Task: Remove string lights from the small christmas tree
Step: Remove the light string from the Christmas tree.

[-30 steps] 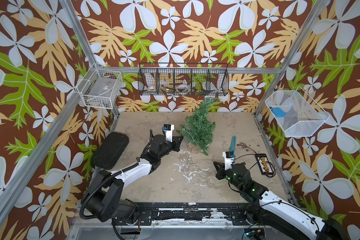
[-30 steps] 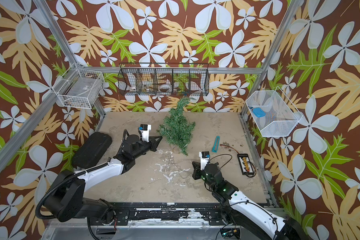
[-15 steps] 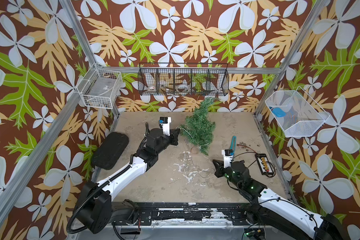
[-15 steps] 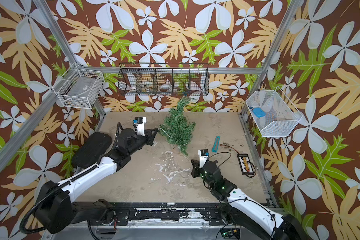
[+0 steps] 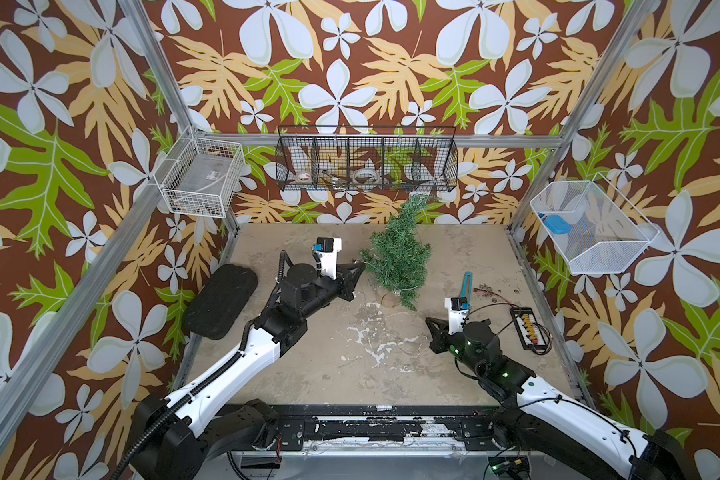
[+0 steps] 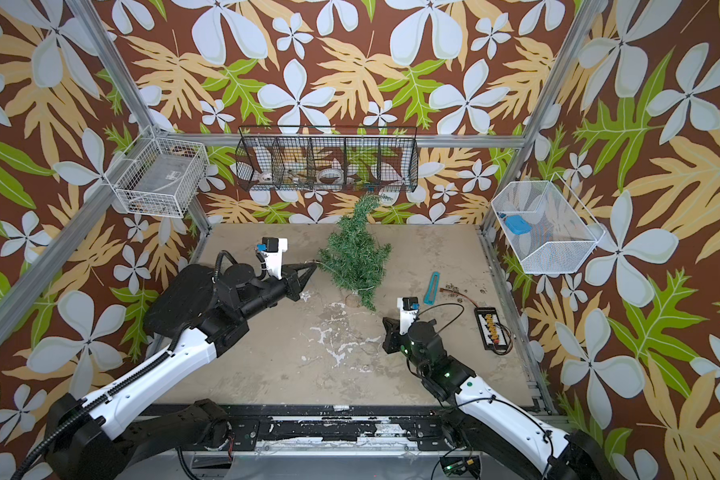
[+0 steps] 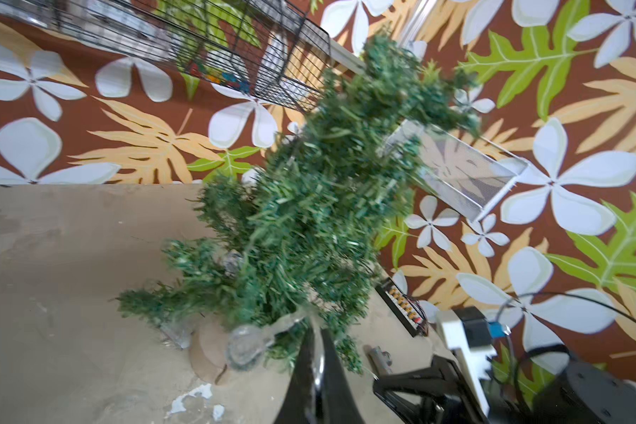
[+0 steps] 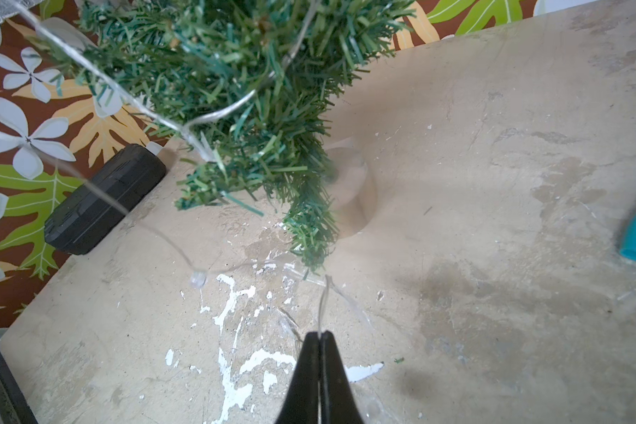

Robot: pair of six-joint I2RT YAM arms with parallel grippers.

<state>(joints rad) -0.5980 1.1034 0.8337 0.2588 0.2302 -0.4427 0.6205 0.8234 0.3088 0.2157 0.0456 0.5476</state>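
Observation:
The small christmas tree [image 5: 398, 257] [image 6: 356, 257] stands leaning near the back middle of the table, and its tan round base [image 5: 386, 297] shows under the branches. The string lights [image 8: 155, 113] run as a thin silvery wire through the lower branches, with a clear bulb [image 8: 198, 279] hanging above the table. My left gripper [image 5: 362, 266] [image 7: 316, 327] is at the tree's lower left branches, shut on a blurred clear strand of the lights [image 7: 246, 345]. My right gripper [image 5: 429, 320] [image 8: 320, 333] is low, in front of and to the right of the tree, shut on the wire.
A black pad [image 5: 221, 301] lies at the left edge. A teal tool [image 5: 466, 284] and a black connector strip [image 5: 526, 328] with cables lie at the right. Wire baskets hang on the walls: white at left [image 5: 200, 176], black at back [image 5: 366, 160], white at right [image 5: 591, 228].
My left gripper has moved toward the back and now sits higher against the tree's left branches, its arm stretched further. My right gripper has hardly moved. Both stay shut.

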